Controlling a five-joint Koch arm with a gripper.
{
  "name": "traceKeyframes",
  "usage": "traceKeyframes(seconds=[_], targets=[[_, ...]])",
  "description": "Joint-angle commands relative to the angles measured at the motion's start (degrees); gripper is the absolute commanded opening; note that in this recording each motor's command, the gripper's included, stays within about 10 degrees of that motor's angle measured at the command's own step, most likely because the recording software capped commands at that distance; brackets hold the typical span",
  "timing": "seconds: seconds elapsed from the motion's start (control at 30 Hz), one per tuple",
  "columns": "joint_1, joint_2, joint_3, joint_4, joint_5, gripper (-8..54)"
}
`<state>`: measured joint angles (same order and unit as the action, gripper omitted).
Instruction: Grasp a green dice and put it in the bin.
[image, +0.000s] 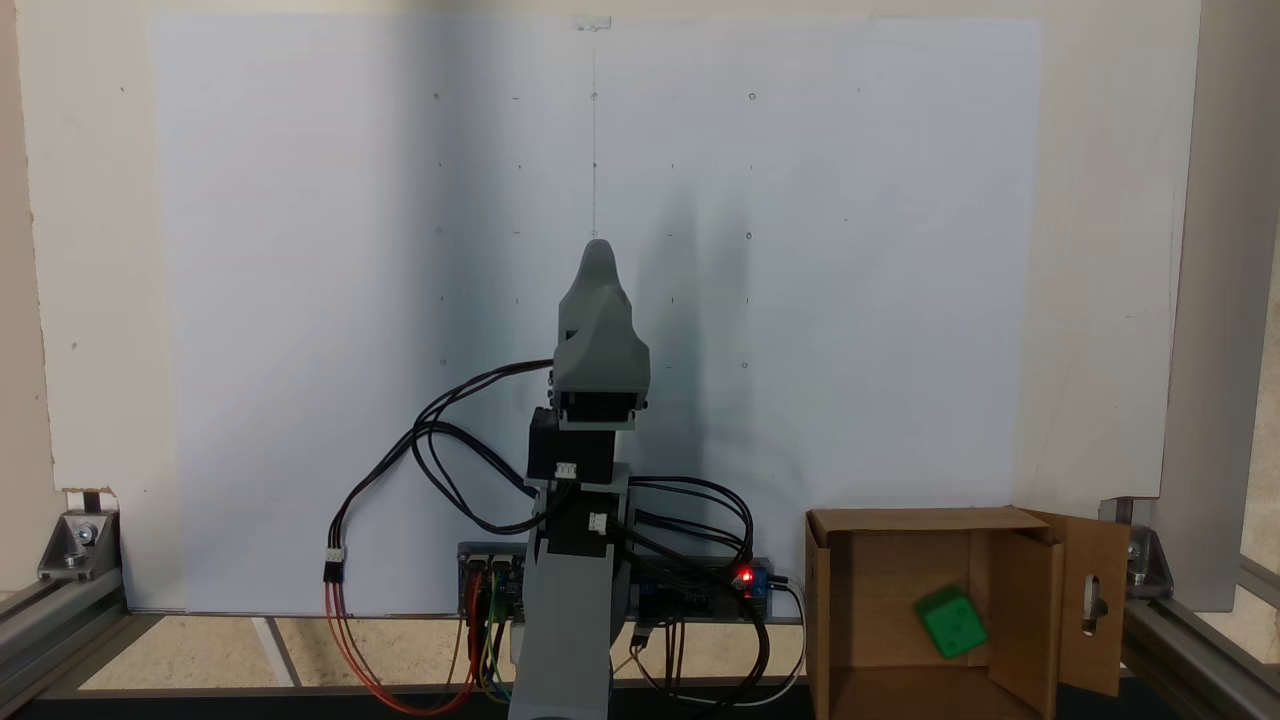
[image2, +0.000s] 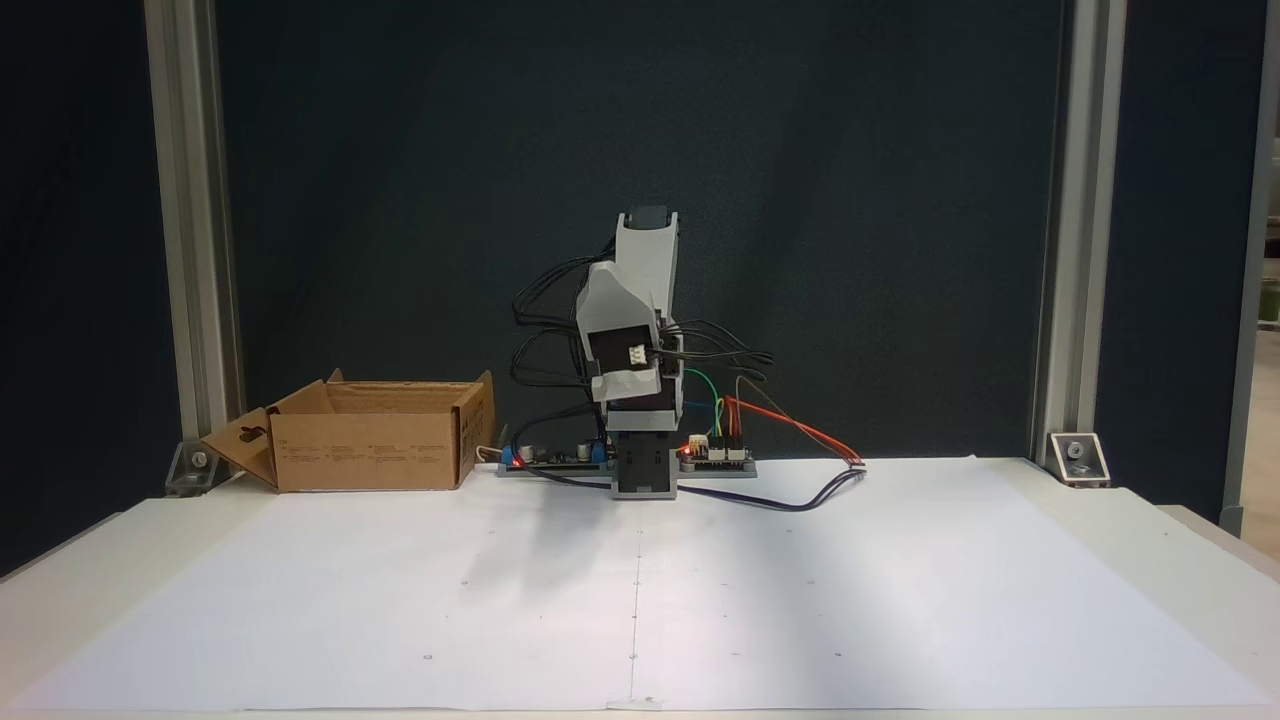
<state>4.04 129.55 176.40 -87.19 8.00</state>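
Note:
The green dice (image: 952, 622) lies tilted inside the bin (image: 905, 520), a brown cardboard box at the lower right of a fixed view. Its side flap with a slotted hole (image: 1093, 600) hangs open. The same bin (image2: 370, 450) stands at the left in another fixed view, where its walls hide the dice. My arm is folded up over its base, well apart from the bin. The grey gripper (image: 597, 255) points away from the base with nothing in it. Only one tip shows, so its jaws cannot be read. From the front the gripper (image2: 608, 292) points out towards the camera, tilted slightly up.
A large white paper sheet (image: 300, 300) covers the table. Black and coloured cables (image: 440, 450) loop around the arm's base and the circuit boards (image2: 715, 455). Aluminium frame posts (image2: 190, 250) stand at the table's corners.

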Motion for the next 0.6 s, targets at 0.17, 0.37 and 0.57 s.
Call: traceKeyframes(seconds=[0.17, 0.37, 0.57], targets=[[-0.44, 6.24, 2.72, -3.69, 1.76, 44.6], [-0.44, 6.24, 2.72, -3.78, 1.76, 44.6], [-0.35, 6.24, 2.72, -3.78, 1.76, 44.6]])
